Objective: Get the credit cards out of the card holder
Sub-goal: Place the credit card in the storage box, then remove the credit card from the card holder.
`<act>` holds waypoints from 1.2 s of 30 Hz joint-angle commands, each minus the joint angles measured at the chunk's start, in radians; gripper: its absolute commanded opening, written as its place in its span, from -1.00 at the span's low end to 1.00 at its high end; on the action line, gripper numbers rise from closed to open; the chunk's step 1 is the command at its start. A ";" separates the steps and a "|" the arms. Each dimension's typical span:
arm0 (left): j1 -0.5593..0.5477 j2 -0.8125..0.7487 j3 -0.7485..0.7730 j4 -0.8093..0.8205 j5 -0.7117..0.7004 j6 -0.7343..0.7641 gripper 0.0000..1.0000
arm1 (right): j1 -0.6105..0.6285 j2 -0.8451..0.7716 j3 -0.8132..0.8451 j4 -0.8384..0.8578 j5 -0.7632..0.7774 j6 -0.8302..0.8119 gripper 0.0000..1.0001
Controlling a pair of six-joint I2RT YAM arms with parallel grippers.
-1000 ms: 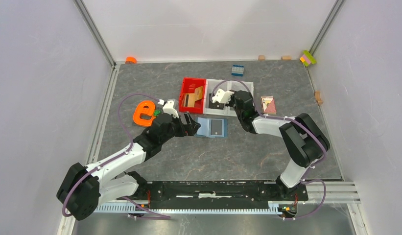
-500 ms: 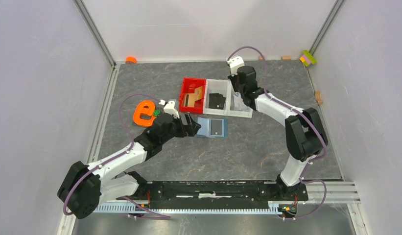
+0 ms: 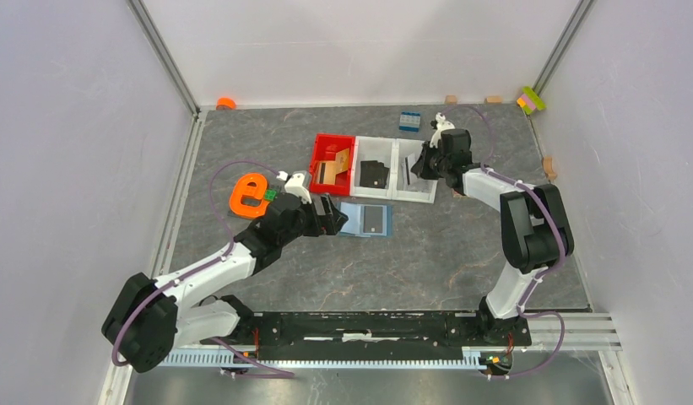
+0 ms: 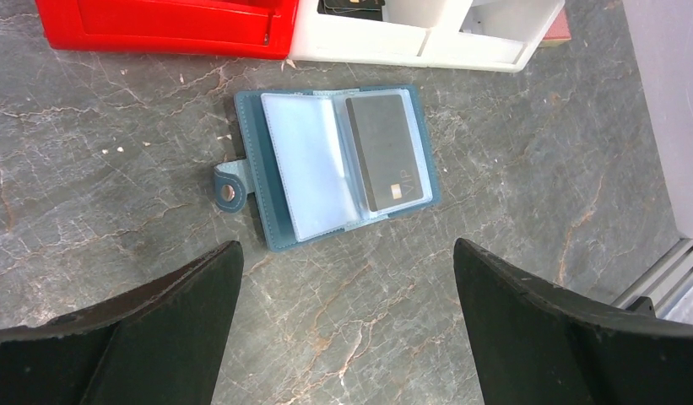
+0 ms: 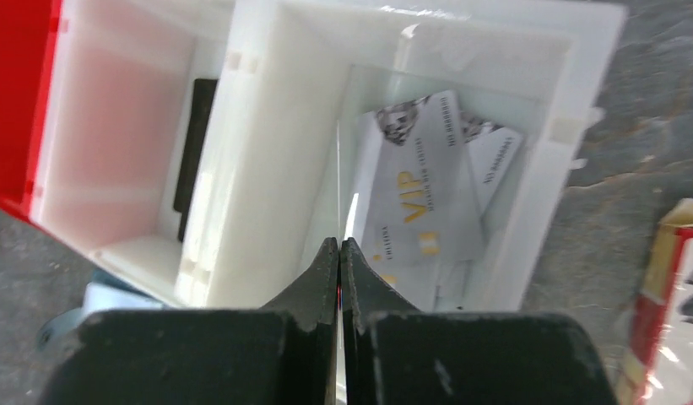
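Since a second ago our right gripper [image 3: 426, 164] has come lower over the rightmost cell of the white tray [image 3: 414, 200], at 2 o'clock of the card holder [image 4: 334, 164]. Open tabletop [image 3: 393, 270] lies at 6 o'clock of the holder; the red tray [image 3: 316, 162] and white tray crowd its 12 o'clock edge. Our left gripper [image 4: 344, 253] stands spread wide at the holder's 9 o'clock, touching nothing. Our right jaws pinch a thin card [image 5: 338, 186] seen edge-on, its face unreadable. The holder lies open flat, a dark grey card [image 4: 387, 152] in its right sleeve. Silver cards [image 5: 427, 202] lie in the cell below. A red-edged box [image 5: 676, 295] is cut off at 3 o'clock.
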 commanded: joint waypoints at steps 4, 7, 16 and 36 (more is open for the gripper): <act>0.000 0.035 0.052 0.012 0.010 -0.005 1.00 | 0.006 0.029 -0.005 0.087 -0.155 0.094 -0.94; 0.000 0.044 0.058 0.010 0.012 -0.004 1.00 | 0.005 0.045 -0.006 0.109 -0.168 0.116 -0.75; -0.001 0.050 0.062 0.009 0.012 -0.003 1.00 | 0.000 -0.012 -0.040 0.082 0.010 0.117 -0.01; -0.001 0.174 0.119 -0.050 -0.009 0.041 1.00 | 0.352 -0.515 -0.350 0.058 0.412 -0.027 0.96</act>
